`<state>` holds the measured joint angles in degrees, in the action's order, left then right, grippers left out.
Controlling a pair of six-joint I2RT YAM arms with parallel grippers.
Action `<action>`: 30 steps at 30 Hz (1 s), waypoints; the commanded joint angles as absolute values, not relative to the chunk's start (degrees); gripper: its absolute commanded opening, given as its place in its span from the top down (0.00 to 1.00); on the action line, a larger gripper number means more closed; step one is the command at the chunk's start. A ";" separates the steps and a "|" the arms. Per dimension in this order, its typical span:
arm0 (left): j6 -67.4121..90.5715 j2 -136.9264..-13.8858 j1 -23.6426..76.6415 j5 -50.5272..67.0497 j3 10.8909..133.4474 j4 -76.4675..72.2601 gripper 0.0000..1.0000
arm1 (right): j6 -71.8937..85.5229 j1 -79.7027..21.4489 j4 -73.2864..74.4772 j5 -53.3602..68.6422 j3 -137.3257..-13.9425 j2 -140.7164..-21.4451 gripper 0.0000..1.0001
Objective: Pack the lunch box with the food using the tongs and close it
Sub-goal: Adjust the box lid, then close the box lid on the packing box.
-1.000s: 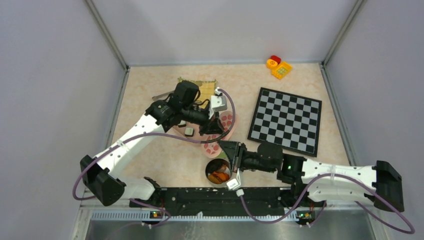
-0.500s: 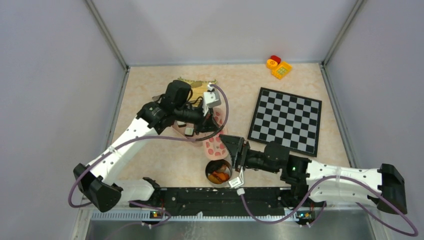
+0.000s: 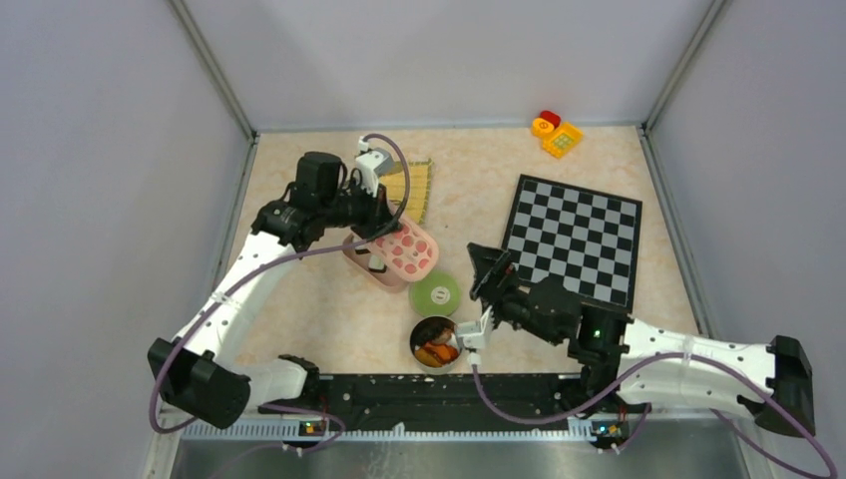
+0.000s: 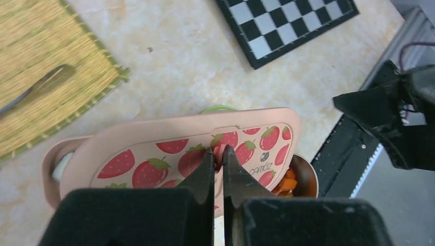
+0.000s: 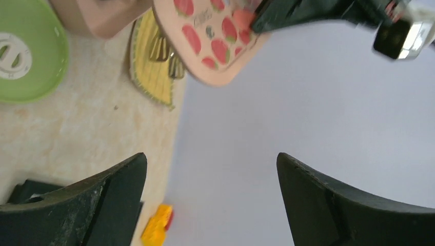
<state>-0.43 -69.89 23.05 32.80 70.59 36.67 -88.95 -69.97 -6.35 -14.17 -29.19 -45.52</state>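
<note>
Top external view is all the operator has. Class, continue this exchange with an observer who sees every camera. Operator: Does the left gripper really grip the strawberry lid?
Observer: Yes. The left wrist view shows the left gripper shut on the middle of the strawberry lid.
Operator: Where are the tongs? I can't spot them from above.
Observer: Lying on the woven mat, with neither gripper touching them.
Operator: Is the right gripper carrying anything?
Observer: No. Its wrist view shows the jaws wide apart with nothing between them.
</note>
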 commanded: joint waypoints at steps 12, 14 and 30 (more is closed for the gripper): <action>-4.34 -80.82 18.95 24.01 72.32 40.55 1.00 | -42.68 -46.16 23.88 -8.77 -44.89 -48.93 0.04; -4.46 -82.38 18.28 24.74 72.92 41.72 1.00 | -40.06 -44.20 23.29 -6.92 -44.30 -47.55 0.03; -8.30 -94.64 16.19 24.59 80.17 47.95 1.00 | -23.27 -32.19 39.21 7.24 -53.10 -54.20 0.02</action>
<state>-5.54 -93.06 16.58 24.53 76.23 46.04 -28.75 -35.00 34.65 1.65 -46.26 -52.34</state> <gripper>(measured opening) 0.024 0.981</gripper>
